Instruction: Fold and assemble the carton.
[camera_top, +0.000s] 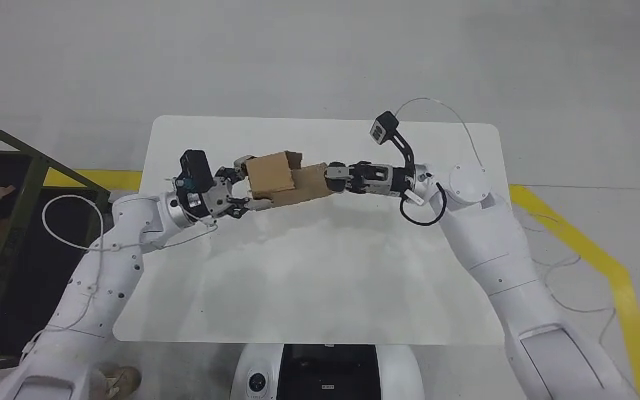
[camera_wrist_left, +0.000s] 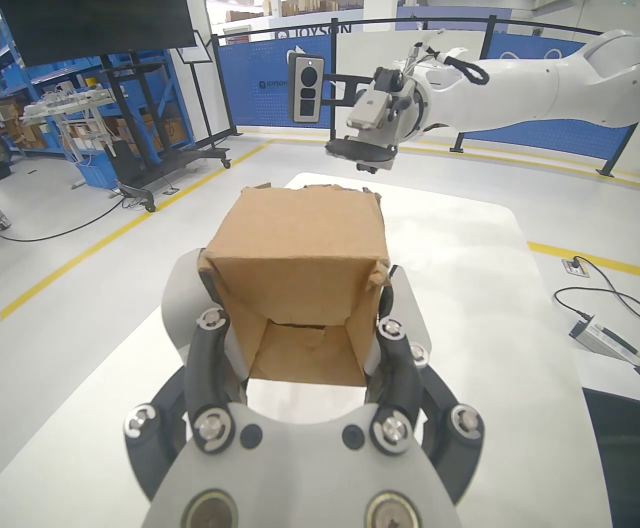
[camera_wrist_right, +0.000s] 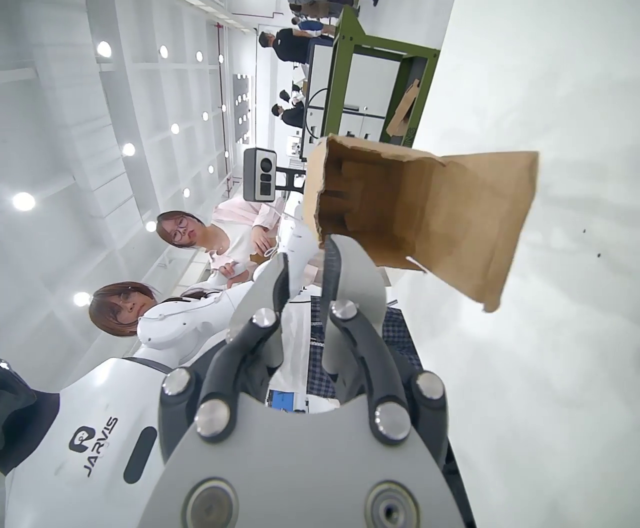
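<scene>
Your carton (camera_top: 272, 175) hangs in the air above the white table (camera_top: 330, 280), held up between the two arms. Your left gripper (camera_wrist_left: 297, 272) is spread wide and clamps it from outside, one finger on each side wall, with the brown box (camera_wrist_left: 295, 235) pointing away from the wrist. From the right wrist you look into its open mouth (camera_wrist_right: 425, 210): the rim is torn and ragged, and inside sit the carton's own folded cardboard flaps. One long flap (camera_wrist_right: 500, 225) sticks out flat past the mouth, toward your right arm. Your right gripper (camera_wrist_right: 305, 270) has its fingers a narrow gap apart with nothing between them, and one fingertip (camera_wrist_right: 331, 260) is just beside the carton's ragged edge. Behind the table, the blue barrier panels (camera_wrist_left: 260, 75) carry dark lettering and a logo.
</scene>
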